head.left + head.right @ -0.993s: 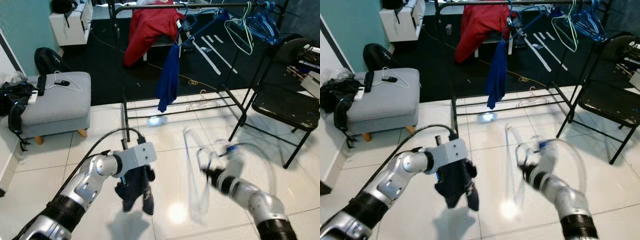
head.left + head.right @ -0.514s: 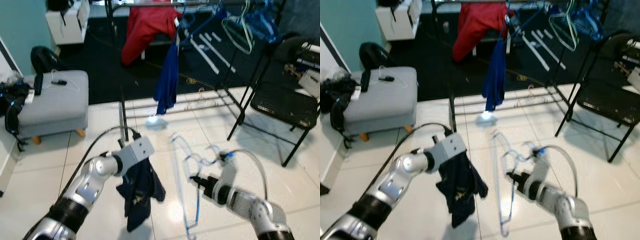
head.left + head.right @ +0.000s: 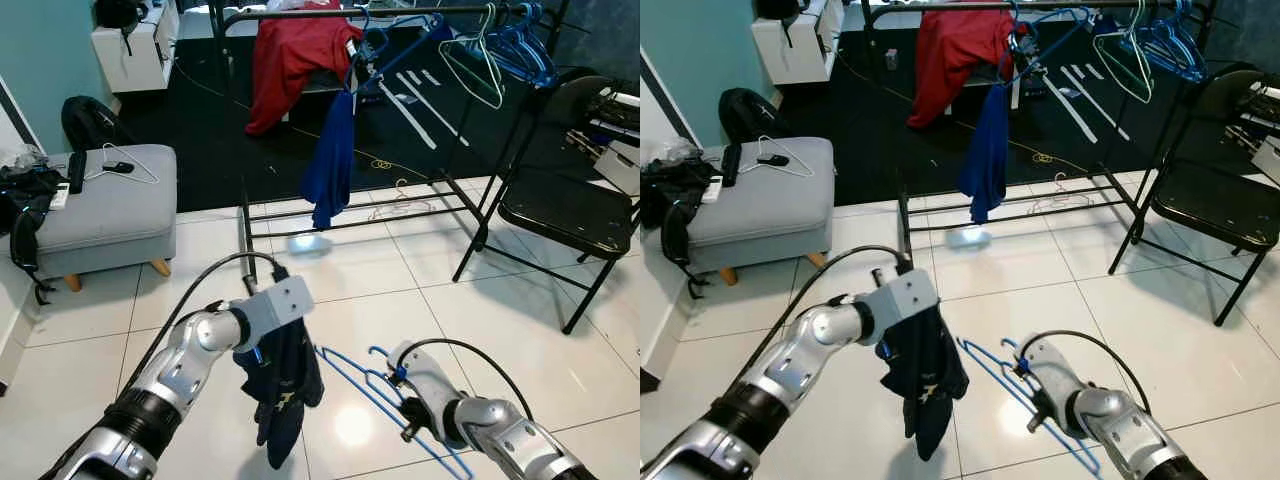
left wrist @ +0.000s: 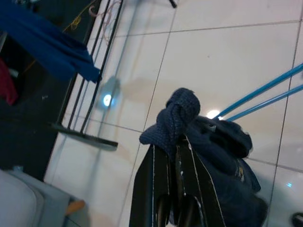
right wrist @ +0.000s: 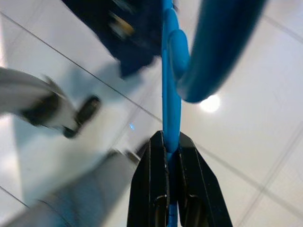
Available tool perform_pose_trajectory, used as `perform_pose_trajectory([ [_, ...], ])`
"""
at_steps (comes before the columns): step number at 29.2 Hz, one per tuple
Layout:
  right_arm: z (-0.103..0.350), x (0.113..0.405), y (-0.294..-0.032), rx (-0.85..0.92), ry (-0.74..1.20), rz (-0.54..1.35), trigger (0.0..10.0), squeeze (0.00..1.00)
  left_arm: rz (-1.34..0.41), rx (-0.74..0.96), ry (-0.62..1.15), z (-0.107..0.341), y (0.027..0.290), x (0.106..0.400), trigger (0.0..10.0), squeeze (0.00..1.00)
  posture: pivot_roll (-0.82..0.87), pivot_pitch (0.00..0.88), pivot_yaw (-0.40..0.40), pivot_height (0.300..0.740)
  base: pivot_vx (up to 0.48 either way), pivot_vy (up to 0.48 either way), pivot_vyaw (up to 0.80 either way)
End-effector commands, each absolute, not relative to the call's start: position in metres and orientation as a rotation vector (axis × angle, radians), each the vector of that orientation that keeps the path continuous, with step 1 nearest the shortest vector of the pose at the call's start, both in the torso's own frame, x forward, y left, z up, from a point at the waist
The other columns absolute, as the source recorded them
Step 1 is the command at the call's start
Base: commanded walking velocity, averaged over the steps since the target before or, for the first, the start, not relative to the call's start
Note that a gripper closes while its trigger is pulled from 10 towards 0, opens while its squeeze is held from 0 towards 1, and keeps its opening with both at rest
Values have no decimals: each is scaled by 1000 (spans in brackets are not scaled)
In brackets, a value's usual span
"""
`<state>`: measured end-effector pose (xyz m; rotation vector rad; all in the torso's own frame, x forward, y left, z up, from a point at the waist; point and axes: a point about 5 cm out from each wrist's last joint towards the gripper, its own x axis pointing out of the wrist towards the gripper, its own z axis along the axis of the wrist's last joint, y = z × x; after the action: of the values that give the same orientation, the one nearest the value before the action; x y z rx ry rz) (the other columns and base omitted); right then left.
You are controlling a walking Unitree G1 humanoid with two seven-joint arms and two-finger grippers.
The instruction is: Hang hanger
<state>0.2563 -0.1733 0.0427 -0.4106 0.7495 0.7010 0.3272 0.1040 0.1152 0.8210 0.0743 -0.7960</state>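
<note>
1. Since one second ago, the blue hanger (image 3: 385, 395) has come down from nearly upright in front of the robot to lying low and almost flat over the white tiled floor (image 3: 520, 330), and the dark navy garment (image 3: 280, 385) now hangs longer under the left arm.
2. The right gripper (image 5: 168, 146) has its two black fingers pressed together on the thin blue wire of the hanger, just below the hook, as the right wrist view shows.
3. One shoulder end points toward the garment, and the long side runs toward the robot's right.
4. The left gripper (image 4: 173, 149) is closed on a bunched fold of the navy garment, and the rest of the cloth hangs down freely, beside the hanger.
5. Farther away stands a black clothes rack (image 3: 245, 215) with a blue cloth (image 3: 330, 155) and several empty hangers (image 3: 500, 50), and a red garment behind it.
6. A grey footstool (image 3: 105, 205) is at the robot's left and a black folding chair (image 3: 565, 210) at its right.
</note>
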Motion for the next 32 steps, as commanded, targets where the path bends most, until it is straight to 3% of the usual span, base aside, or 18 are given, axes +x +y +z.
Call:
perform_pose_trajectory([
  [1, 46, 250, -167, -400, 761, 778, 10000, 0, -795, 877, 86, 115, 110, 331, 10000, 0, -54, 91, -7, 740, 0, 0, 0],
  [5, 46, 246, -163, -417, 756, 843, 10000, 0, -778, 881, 93, 118, 111, 334, 10000, 0, -54, 88, -5, 740, 0, 0, 0],
  [7, 47, 238, -152, -429, 720, 964, 10000, 0, -733, 848, 119, 122, 111, 341, 10000, 0, -57, 86, -2, 740, 0, 0, 0],
  [12, 46, 235, -149, -432, 718, 1005, 10000, 0, -715, 799, 132, 124, 109, 344, 10000, 0, -58, 83, -1, 740, 0, 0, 0],
  [19, 41, 227, -153, -450, 798, 1035, 10000, 0, -694, 760, 144, 124, 108, 346, 10000, 0, -61, 75, -6, 740, 0, 0, 0],
  [26, 25, 207, -167, -466, 924, 1094, 10000, 0, -647, 605, 229, 115, 113, 348, 10000, 0, -65, 70, -7, 740, 0, 0, 0],
  [32, 4, 191, -161, -487, 984, 1132, 10000, 0, -429, 640, 390, 95, 144, 354, 10000, 0, -65, 82, -9, 740, 0, 0, 0],
])
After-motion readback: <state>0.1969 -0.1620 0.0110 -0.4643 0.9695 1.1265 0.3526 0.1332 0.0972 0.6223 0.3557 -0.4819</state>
